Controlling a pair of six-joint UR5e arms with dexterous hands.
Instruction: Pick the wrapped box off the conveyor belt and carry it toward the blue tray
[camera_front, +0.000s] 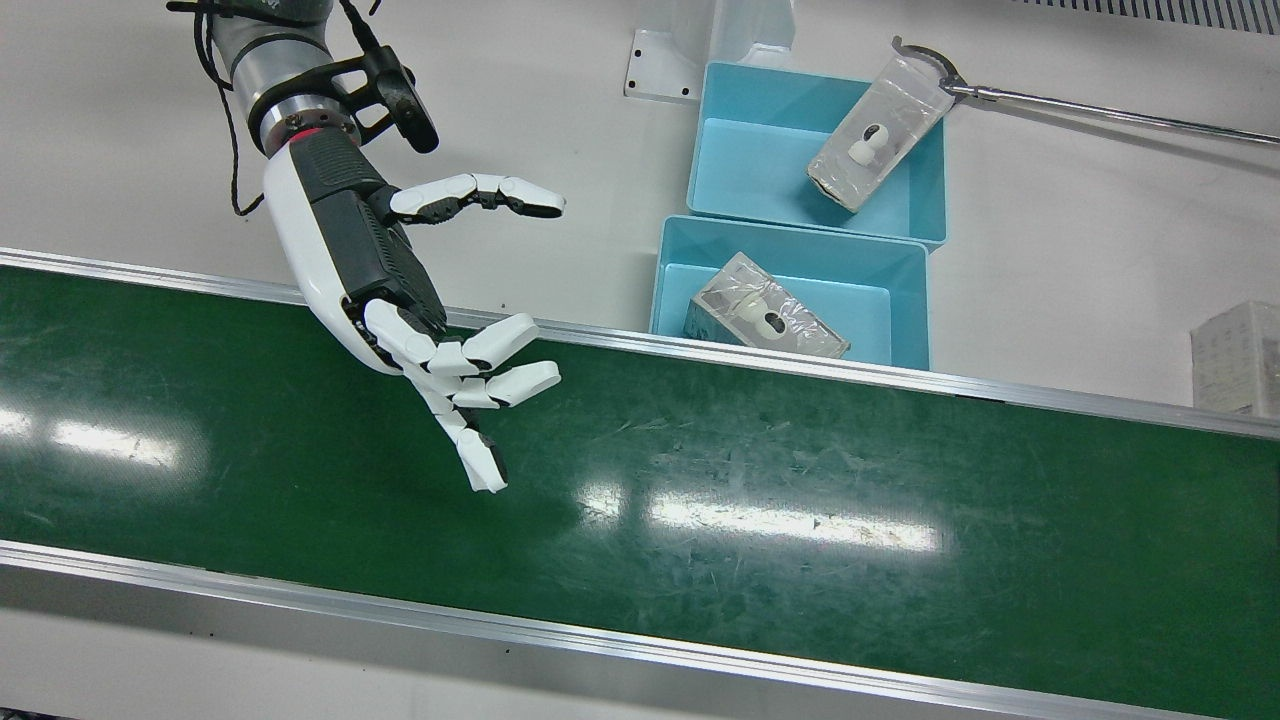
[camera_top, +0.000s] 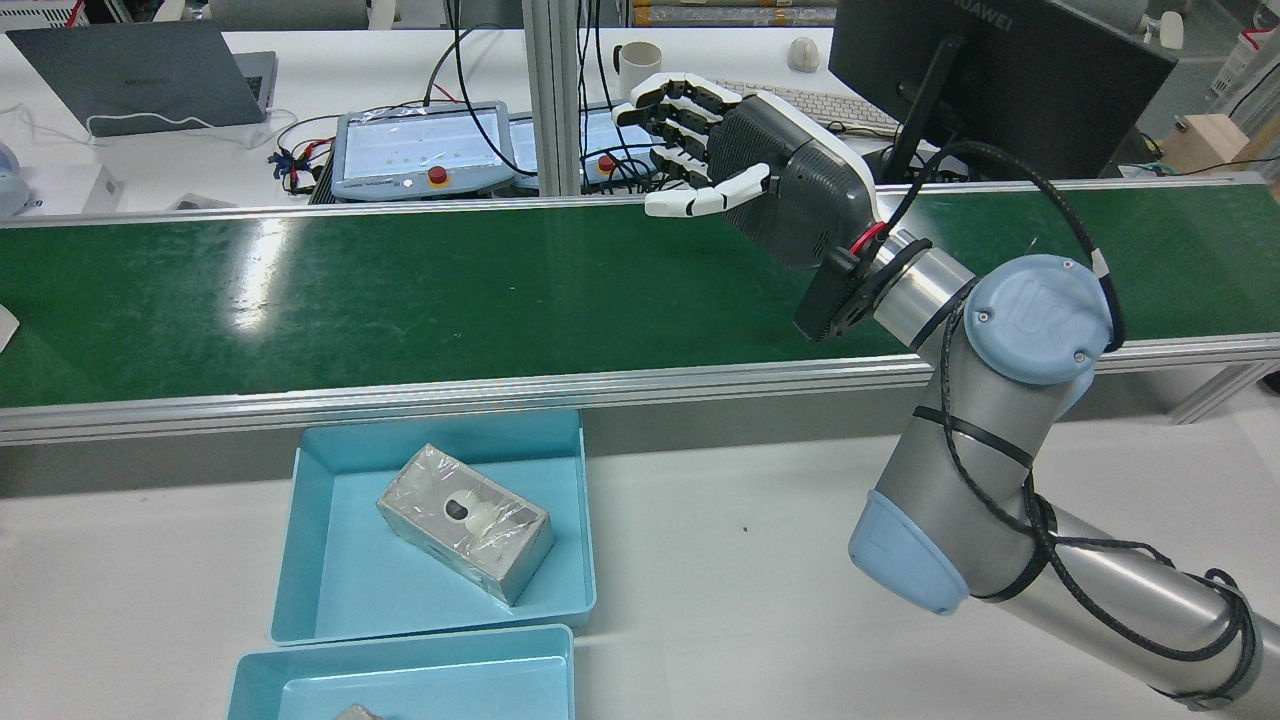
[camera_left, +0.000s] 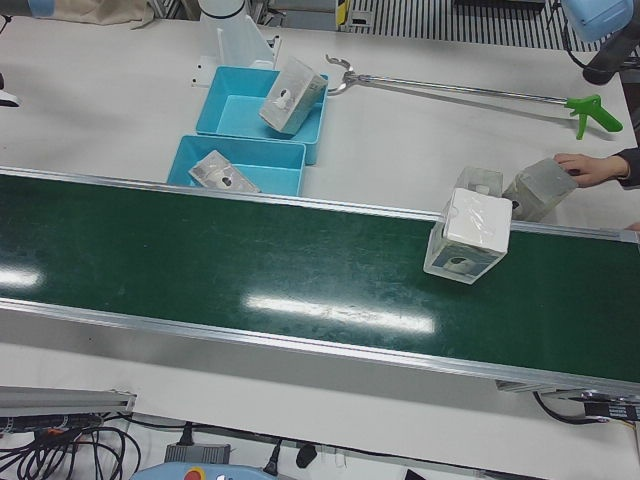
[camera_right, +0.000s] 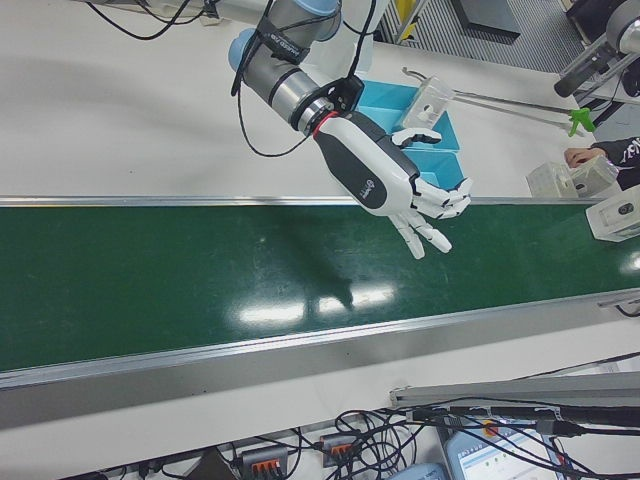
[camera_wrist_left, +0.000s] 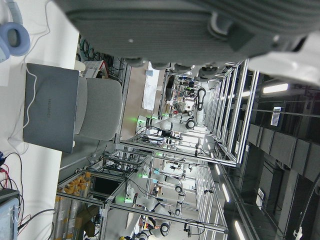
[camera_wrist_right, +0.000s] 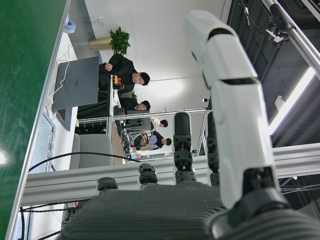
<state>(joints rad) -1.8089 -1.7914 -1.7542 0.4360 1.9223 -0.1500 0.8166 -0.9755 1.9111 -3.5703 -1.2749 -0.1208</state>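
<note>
Green belt (camera_front: 800, 500) runs bare beneath my right hand (camera_front: 420, 330), which hovers over it with fingers spread and nothing in its hold. My left hand does not show in any fixed view; its own camera catches only the dark edge of the palm, so I cannot tell how its fingers stand. The wrapped box (camera_left: 468, 238) I am to fetch stands on the conveyor well away down the line, towards the end where a person's hand (camera_left: 585, 168) rests near two more boxes on the worktop (camera_front: 1080, 250). So I judge the task barely begun: no reach, no grasp, no carry yet.

Two blue trays sit touching each other, just beside the belt's far rail. The nearer blue tray (camera_front: 900, 300) holds one wrapped box lying flat. The farther tray (camera_front: 720, 150) holds another, tilted up against its wall, with the claw of a long reacher tool (camera_front: 1100, 108) hooked at its upper end.
</note>
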